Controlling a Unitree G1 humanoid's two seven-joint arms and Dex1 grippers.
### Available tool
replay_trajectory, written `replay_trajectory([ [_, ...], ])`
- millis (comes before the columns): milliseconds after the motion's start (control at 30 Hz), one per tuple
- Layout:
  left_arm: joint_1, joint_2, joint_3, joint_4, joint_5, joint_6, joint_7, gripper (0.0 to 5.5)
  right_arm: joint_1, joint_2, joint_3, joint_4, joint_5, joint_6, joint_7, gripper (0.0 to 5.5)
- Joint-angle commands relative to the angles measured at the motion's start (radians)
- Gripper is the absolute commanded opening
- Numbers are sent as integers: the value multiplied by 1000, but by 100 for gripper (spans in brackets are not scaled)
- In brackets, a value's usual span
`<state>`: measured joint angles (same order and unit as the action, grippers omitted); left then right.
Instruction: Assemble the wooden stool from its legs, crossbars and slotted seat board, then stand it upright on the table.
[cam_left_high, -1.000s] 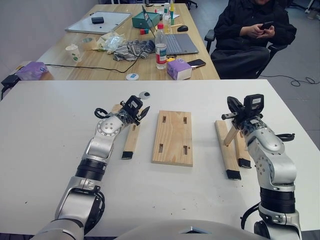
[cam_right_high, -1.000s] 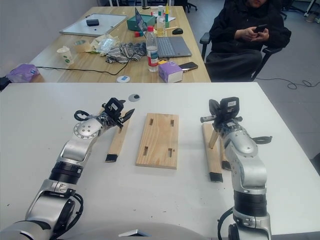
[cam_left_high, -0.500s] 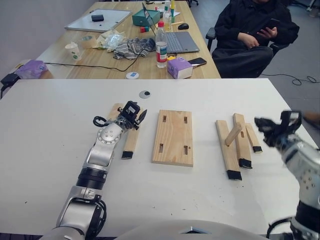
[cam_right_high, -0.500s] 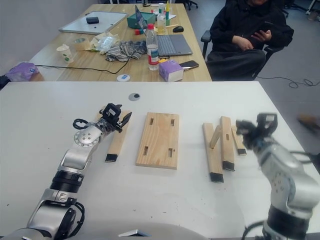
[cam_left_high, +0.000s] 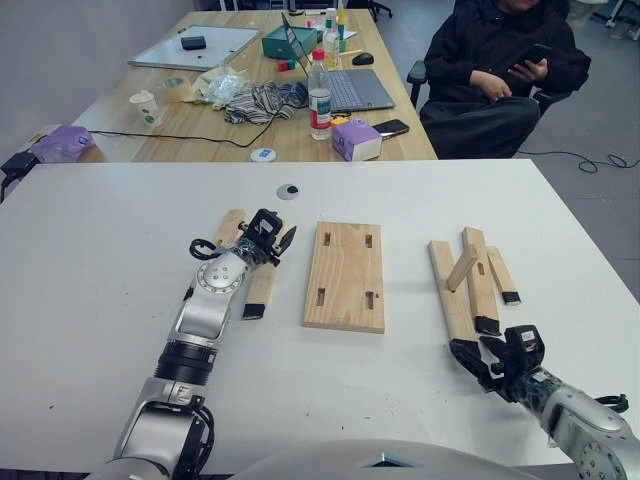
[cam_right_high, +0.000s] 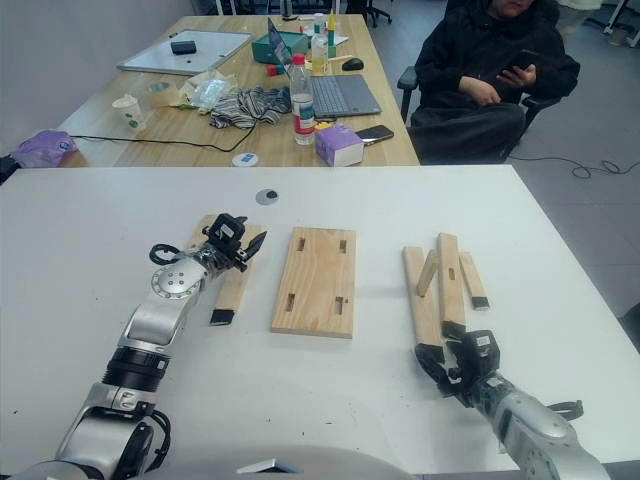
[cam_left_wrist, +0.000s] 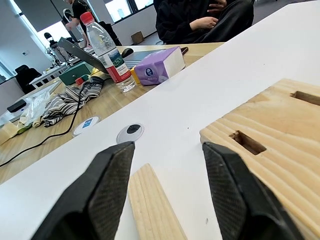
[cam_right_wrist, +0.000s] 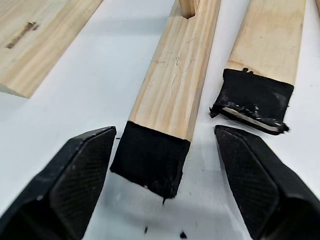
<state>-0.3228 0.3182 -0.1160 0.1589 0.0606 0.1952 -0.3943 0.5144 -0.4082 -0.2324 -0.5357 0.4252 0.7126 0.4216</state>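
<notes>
The slotted seat board (cam_left_high: 346, 275) lies flat at the middle of the white table. Left of it are two wooden legs (cam_left_high: 260, 288), and my left gripper (cam_left_high: 272, 232) hovers open just over their far ends. In the left wrist view the left gripper (cam_left_wrist: 169, 150) straddles a leg (cam_left_wrist: 152, 205), with the seat board (cam_left_wrist: 280, 145) beside it. Right of the board lie three black-capped legs (cam_left_high: 452, 300) with a crossbar (cam_left_high: 463, 266) standing up from the leftmost one. My right gripper (cam_left_high: 492, 360) is open, low at the table's front. In the right wrist view the right gripper (cam_right_wrist: 164, 140) faces a leg's black cap (cam_right_wrist: 150, 160).
A round black grommet (cam_left_high: 289, 190) sits in the white table behind the left legs. Beyond stands a wooden table with a laptop (cam_left_high: 350, 85), a bottle (cam_left_high: 320, 95), a purple tissue box (cam_left_high: 357, 139) and clutter. A person sits behind on the right.
My right arm has swung from above the right-hand legs back to the table's front, ending low at a leg's capped end. The left gripper has barely moved.
</notes>
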Motion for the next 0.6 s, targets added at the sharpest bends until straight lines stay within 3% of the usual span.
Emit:
replay_trajectory([
  [33, -38, 18, -6, 29, 10, -4, -21, 249, -70, 20, 72, 69, -64, -29, -52, 365],
  [67, -42, 18, -7, 32, 11, -6, -23, 249, -91, 20, 90, 75, -85, -29, -72, 365],
  [300, -45, 26, 7, 28, 8, -5, -21, 249, -107, -16, 164, 84, -187, 34, -146, 206],
  [400, -55, 33, 28, 28, -6, -8, -17, 249, -179, 22, 160, 89, -134, 28, -122, 205],
  [600, -143, 21, 198, -48, -296, 113, -135, 249, -629, 158, 36, 54, 159, 135, -142, 205],
])
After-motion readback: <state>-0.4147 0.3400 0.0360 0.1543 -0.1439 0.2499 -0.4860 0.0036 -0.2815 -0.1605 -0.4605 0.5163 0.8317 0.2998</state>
